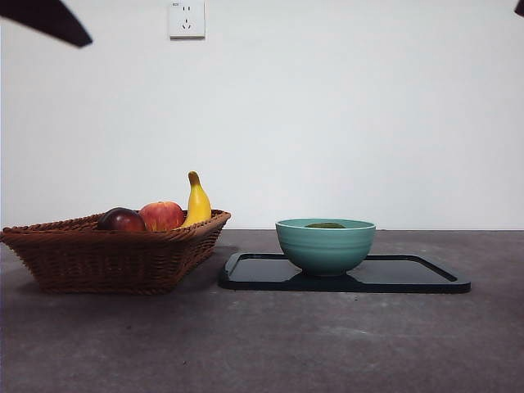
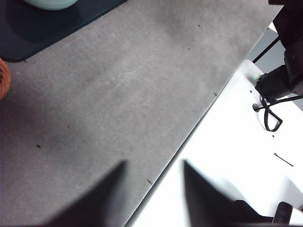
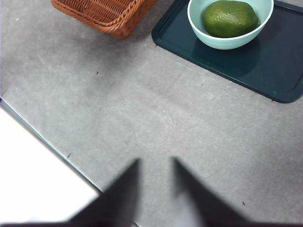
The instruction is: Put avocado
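The dark green avocado [image 3: 230,18] lies inside the teal bowl [image 3: 226,41], which stands on the dark tray [image 3: 265,66]. In the front view only the avocado's top [image 1: 326,225] shows above the bowl's rim [image 1: 325,243], on the tray [image 1: 409,274]. My right gripper [image 3: 156,165] is open and empty, above bare table, well back from the bowl. My left gripper [image 2: 154,165] is open and empty over the table's edge, far from the bowl [image 2: 51,4]. Both arms show only as black tips at the front view's top corners.
A wicker basket [image 1: 115,254] stands left of the tray with a dark red-purple fruit [image 1: 121,219], a red apple [image 1: 162,215] and a banana [image 1: 196,201]. Its corner shows in the right wrist view [image 3: 106,14]. The table edge [image 2: 189,137] borders a white surface.
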